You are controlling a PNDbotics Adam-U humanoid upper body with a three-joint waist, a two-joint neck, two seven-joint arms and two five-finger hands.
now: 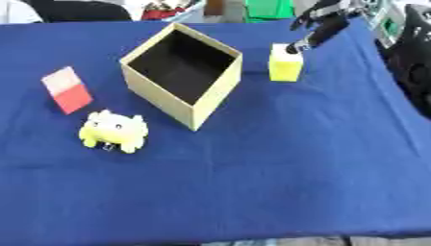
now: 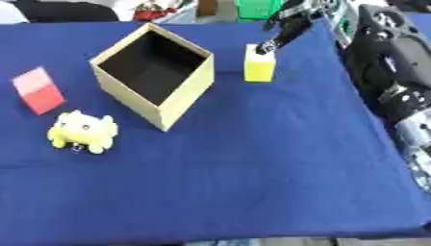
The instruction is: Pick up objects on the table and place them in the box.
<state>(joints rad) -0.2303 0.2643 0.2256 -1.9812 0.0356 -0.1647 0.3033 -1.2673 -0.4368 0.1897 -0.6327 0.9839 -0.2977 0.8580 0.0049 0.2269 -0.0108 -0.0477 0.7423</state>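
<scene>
A blue cloth covers the table (image 1: 278,182), and an open tan box (image 1: 181,74) stands on it left of centre, turned so one corner points toward the camera; its dark inside shows nothing in it. Just right of the box, apart from its wall, a yellow block (image 1: 285,64) stands upright on the cloth. The right hand (image 1: 318,30) reaches in from the upper right, and a dark fingertip (image 1: 293,48) comes down to the block's top edge (it looks like touching, though the blur leaves that unsure). Whether the fingers are spread, together or closed on the block cannot be told from either view; the block rests on the cloth.

On the left side of the table a red and pink block lies tilted, well apart from the box. Nearer the camera and below it sits a yellow and white plush toy (image 1: 114,130) with small dark eyes, near the box's front corner but not touching it. In the right eye view the robot's black and silver right arm (image 2: 396,72) fills the right edge beside the table
</scene>
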